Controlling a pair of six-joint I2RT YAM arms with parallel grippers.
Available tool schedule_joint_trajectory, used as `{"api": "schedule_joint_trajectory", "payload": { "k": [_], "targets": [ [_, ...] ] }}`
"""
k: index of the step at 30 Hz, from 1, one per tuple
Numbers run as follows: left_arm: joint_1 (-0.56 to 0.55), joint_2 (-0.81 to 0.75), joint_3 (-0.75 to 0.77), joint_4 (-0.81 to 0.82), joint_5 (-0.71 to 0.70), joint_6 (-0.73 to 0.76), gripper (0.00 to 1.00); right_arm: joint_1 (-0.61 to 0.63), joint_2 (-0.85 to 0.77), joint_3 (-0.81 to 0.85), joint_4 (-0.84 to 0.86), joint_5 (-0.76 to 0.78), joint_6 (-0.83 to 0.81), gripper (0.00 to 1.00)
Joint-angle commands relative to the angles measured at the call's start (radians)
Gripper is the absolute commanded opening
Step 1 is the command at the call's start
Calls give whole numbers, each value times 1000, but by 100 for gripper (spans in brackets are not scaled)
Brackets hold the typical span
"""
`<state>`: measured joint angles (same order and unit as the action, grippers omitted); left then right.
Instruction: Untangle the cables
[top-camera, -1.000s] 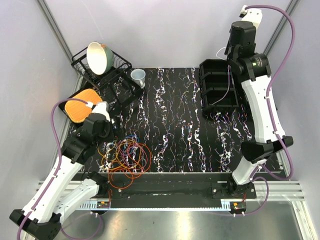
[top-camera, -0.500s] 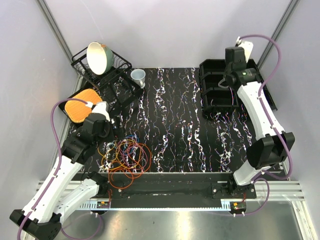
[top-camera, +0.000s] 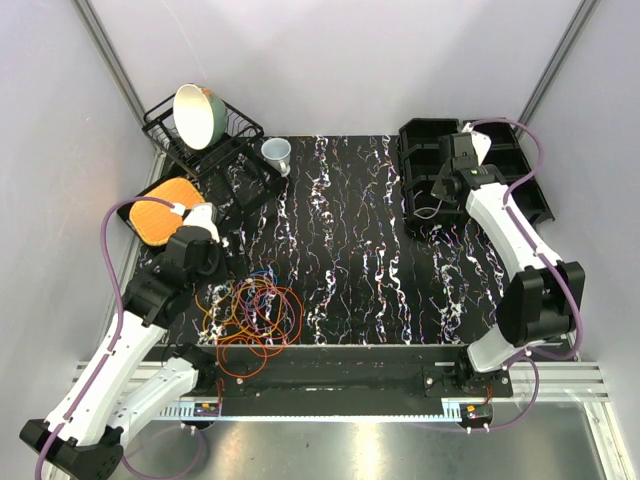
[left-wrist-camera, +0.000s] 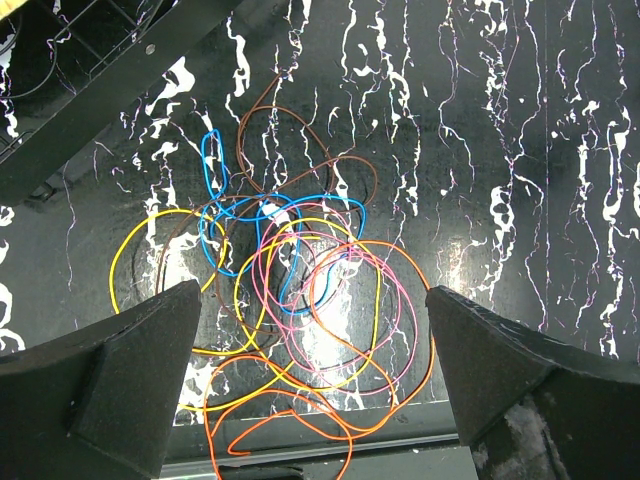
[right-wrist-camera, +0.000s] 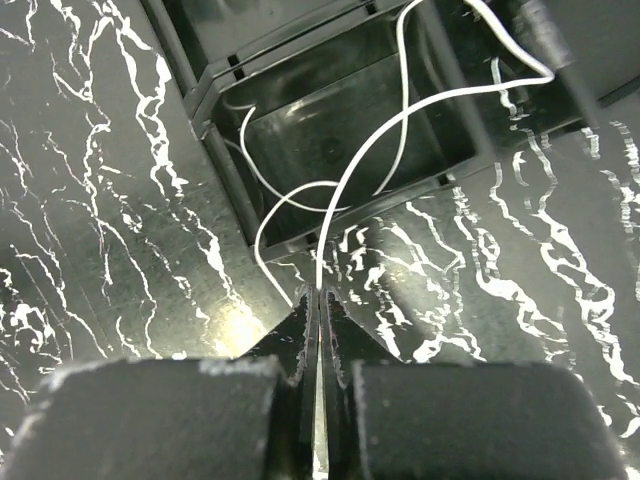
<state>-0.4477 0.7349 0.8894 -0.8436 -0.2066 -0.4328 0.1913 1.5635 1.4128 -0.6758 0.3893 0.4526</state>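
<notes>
A tangle of thin cables (top-camera: 255, 315) in orange, yellow, blue, pink and brown loops lies on the black marbled table near its front left edge. In the left wrist view the tangle (left-wrist-camera: 300, 250) sits below and between my left gripper's (left-wrist-camera: 312, 292) wide open jaws, which hold nothing. My left gripper (top-camera: 203, 260) hovers just left of the pile. My right gripper (top-camera: 440, 188) is at the black bin (top-camera: 425, 135), shut on a white cable (right-wrist-camera: 370, 150). This cable loops from the pinched fingertips (right-wrist-camera: 320, 297) into the bin's compartment (right-wrist-camera: 220, 120).
A black dish rack (top-camera: 235, 135) holding a bowl (top-camera: 198, 112) stands at the back left, with a pale cup (top-camera: 277, 152) beside it. An orange item (top-camera: 160, 210) rests on a tray at the left edge. The rack's frame (left-wrist-camera: 100, 100) shows top left in the left wrist view.
My right arm has come down from high above the bin to its front edge, still shut on the white cable. The left arm and the tangle have not moved.
</notes>
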Motion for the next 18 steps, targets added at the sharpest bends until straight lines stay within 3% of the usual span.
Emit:
{"api": "schedule_joint_trajectory", "payload": {
  "k": [1,11,18],
  "targets": [
    [4,-5,-4,47,-8,17,99,-13,70,50,35,-18,31,0],
    [4,3,-4,46,-10,19,99,-76,300,234,58,-44,-6,0],
    [9,9,-4,46,-8,19,99,-89,420,333,81,-328,40,0]
  ]
}}
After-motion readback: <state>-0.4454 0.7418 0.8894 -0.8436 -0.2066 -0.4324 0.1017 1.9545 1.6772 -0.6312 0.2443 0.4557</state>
